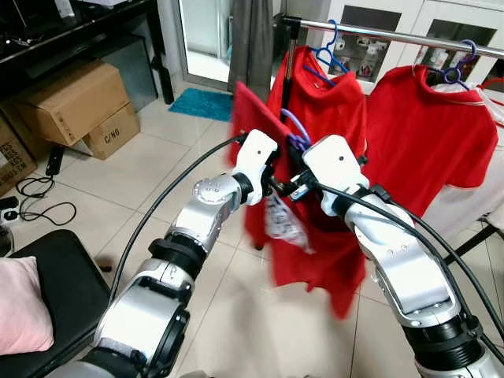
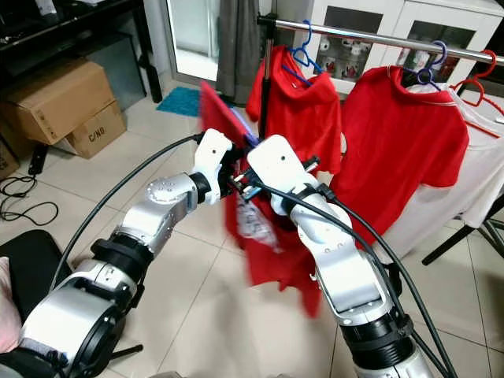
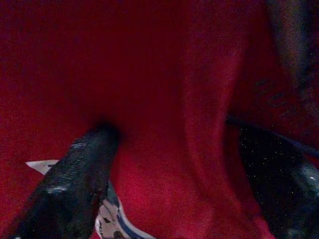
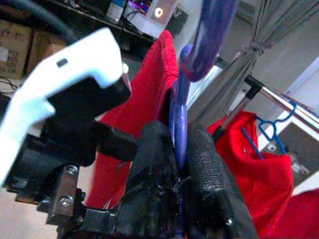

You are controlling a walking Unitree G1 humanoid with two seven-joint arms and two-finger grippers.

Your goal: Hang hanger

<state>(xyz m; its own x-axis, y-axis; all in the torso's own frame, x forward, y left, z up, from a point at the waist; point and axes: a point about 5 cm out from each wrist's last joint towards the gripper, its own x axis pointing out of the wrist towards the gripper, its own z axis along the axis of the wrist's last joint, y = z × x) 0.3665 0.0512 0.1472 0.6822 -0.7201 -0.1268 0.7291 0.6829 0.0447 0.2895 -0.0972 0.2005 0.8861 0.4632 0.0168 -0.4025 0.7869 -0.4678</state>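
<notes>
Red shirt on a purple hanger, carried short of the rail by the right gripper alone.

The purple hanger (image 4: 180, 124) is pinched at its neck between the closed fingers of the right gripper (image 4: 180, 164); the red shirt (image 1: 315, 236) is pressed by the left gripper (image 3: 169, 164), whose fingers are open. The rail (image 1: 409, 33) could be missed, or the hook twisted, if the shirt swings. The hanger's shoulders are hidden by cloth.

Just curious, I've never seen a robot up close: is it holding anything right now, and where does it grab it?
The right pincer pinches the purple hanger by its neck, below the hook. The left pincer presses into the red shirt hanging from it.
</notes>
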